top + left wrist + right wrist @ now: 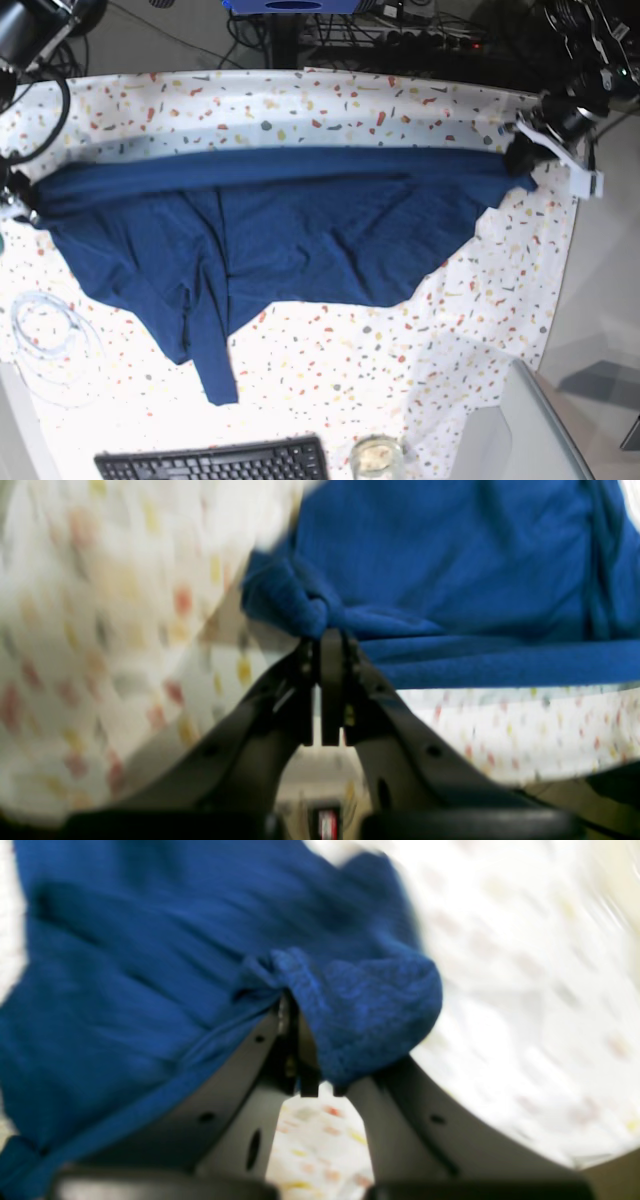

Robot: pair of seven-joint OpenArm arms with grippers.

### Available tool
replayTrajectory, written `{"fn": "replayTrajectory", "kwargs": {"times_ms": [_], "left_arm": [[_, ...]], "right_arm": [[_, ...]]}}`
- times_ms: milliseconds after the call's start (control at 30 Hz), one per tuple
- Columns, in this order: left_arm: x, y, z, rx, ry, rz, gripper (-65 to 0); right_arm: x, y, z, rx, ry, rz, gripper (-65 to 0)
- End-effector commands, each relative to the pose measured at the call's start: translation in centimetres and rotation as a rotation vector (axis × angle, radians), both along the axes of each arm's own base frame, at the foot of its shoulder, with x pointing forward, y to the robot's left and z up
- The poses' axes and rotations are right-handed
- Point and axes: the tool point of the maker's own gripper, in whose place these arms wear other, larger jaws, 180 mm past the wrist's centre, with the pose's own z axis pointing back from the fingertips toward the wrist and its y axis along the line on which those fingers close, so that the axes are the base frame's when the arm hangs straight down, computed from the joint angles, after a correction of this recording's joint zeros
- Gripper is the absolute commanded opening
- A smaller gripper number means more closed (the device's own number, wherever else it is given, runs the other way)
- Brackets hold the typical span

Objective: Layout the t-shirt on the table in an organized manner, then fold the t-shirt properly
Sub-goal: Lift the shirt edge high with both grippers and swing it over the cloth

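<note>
The dark blue t-shirt (300,230) is stretched wide across the table (330,100), its top edge pulled into a straight line. Its lower part hangs in loose folds, with one sleeve trailing toward the front. My left gripper (520,160) is at the right end of that edge. In the left wrist view it (331,635) is shut on a bunched corner of the t-shirt (450,555). My right gripper (18,195) holds the left end. The right wrist view shows it (295,1010) shut on a fold of the t-shirt (125,965).
A black keyboard (215,462) lies at the front edge with a small glass jar (375,455) beside it. A coiled white cable (45,325) rests at front left. A grey panel (520,430) overlaps the front right corner. Cables and a power strip (420,35) sit behind the table.
</note>
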Motion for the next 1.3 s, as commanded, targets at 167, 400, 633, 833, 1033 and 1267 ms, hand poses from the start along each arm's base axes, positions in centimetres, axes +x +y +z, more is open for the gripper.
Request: {"fn": "replayTrajectory", "kwargs": {"times_ms": [167, 400, 633, 833, 1033, 1267], "left_arm": [[5.5, 0.5, 4.1, -0.004, -0.095, 0.038, -65.0], [12.4, 0.2, 10.1, -0.037, -0.239, 0.050, -65.0], [18.9, -2.6, 16.3, -0.093, -0.360, 0.000, -65.0], [23.8, -4.7, 19.2, -0.162, -0.393, -0.058, -65.0], [28.2, -7.2, 22.9, -0.196, -0.490, -0.105, -65.0], [30.9, -8.4, 26.3, -0.145, -0.550, -0.126, -65.0]], "right_arm": [[4.9, -2.4, 4.9, -0.040, -0.106, -0.011, -64.5], [10.3, -4.1, 9.0, -0.053, -0.170, -0.007, -64.5], [15.8, -5.1, 13.5, -0.050, -0.230, 0.030, -64.5], [19.9, -6.0, 17.8, -0.100, -0.310, 0.043, -64.5], [23.1, -7.4, 21.8, -0.152, -0.380, 0.021, -64.5], [25.3, -9.3, 27.8, -0.226, -0.458, 0.015, -64.5]]}}
